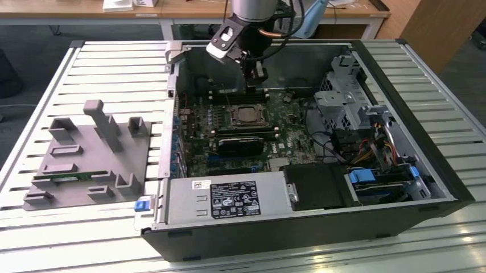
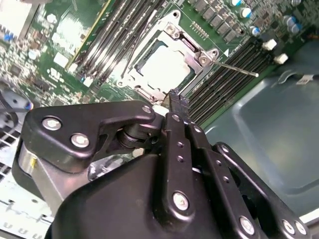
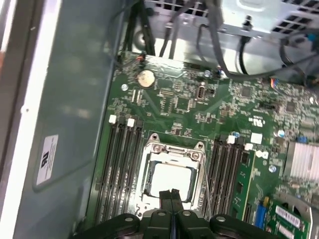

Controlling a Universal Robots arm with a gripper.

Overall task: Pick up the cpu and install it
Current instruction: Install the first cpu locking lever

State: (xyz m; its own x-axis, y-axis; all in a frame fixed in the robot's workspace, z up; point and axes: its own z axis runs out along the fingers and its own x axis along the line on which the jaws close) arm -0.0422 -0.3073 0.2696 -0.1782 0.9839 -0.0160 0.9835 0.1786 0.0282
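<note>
Gripper (image 3: pixel 171 191): I read it closed, seemingly empty, over the cpu (image 3: pixel 172 179).
Surface: slatted table (image 1: pixel 114 62); grey fixture (image 1: pixel 83 165) at case's (image 1: pixel 304 233) nine o'clock, exterior view.
Room: wooden desk (image 1: pixel 190 10) behind.

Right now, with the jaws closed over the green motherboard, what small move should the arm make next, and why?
Probably a short lift straight up. The pale silver square cpu already lies flat inside the metal socket frame, and the gripper hangs above it, jaws shut on nothing.

Bright diffuse room light; cpu (image 3: pixel 169 177) lid glares white; case (image 1: pixel 319 227) interior dimmer; table slats (image 1: pixel 114 62) shiny.
</note>
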